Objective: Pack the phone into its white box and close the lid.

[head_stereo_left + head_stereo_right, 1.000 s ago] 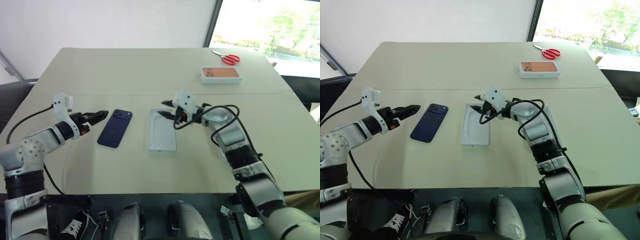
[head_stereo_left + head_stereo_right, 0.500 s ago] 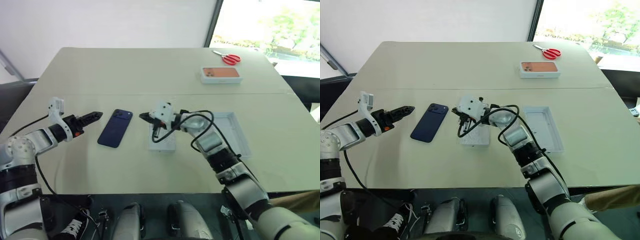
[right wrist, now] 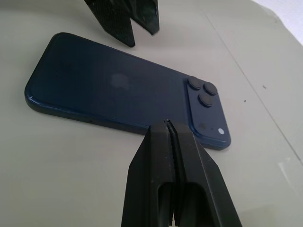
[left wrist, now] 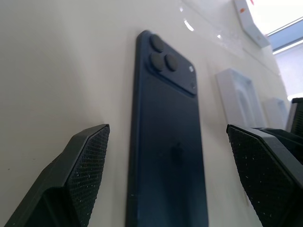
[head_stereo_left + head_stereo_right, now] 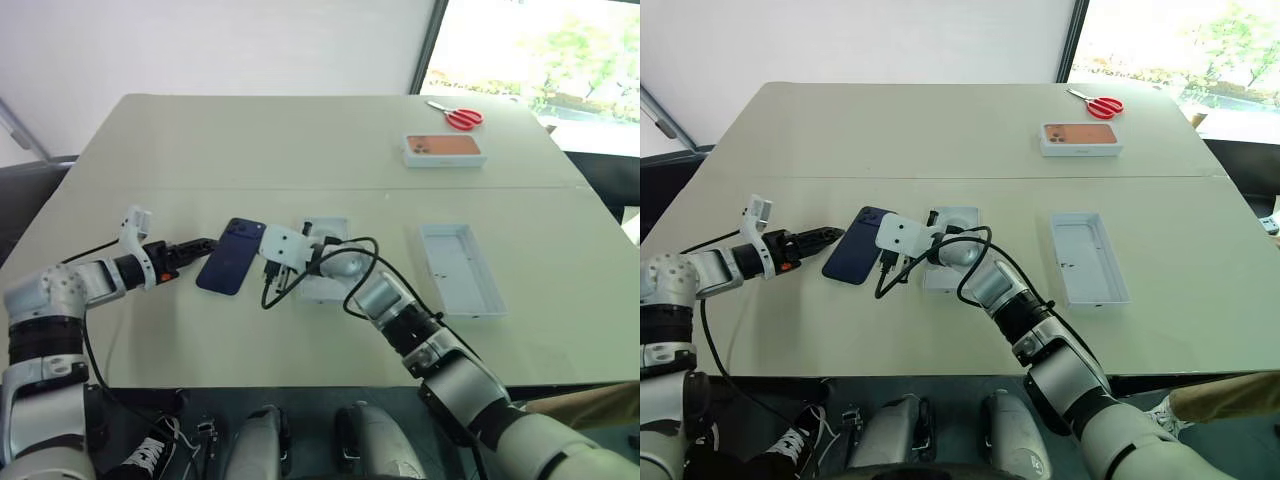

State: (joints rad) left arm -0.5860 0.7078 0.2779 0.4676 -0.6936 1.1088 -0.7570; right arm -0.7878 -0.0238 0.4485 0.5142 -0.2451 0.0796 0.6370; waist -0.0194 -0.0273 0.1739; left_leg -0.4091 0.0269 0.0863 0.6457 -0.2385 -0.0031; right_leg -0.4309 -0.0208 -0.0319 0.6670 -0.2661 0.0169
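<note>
The dark blue phone (image 5: 230, 256) lies back up on the table, camera cluster at its far end. My left gripper (image 5: 207, 244) is open and low at the phone's near left side. In the left wrist view its two fingers (image 4: 80, 161) stand wide, one on each side of the phone (image 4: 168, 142). My right gripper (image 3: 166, 124) is shut, empty, with its tip just off the phone's right long edge near the camera cluster (image 3: 204, 92). The lid (image 5: 460, 270) lies open side up to the right, away from both grippers. The white box is partly under my right arm.
The white box (image 5: 958, 217), with an oval recess in it, lies just right of the phone, partly under my right arm. A box printed with an orange phone (image 5: 444, 148) and red scissors (image 5: 460, 116) sit at the far right of the table.
My right arm swung left over the white box to the phone's right edge and its gripper shut, uncovering the lid. My left gripper sank and turned beside the phone.
</note>
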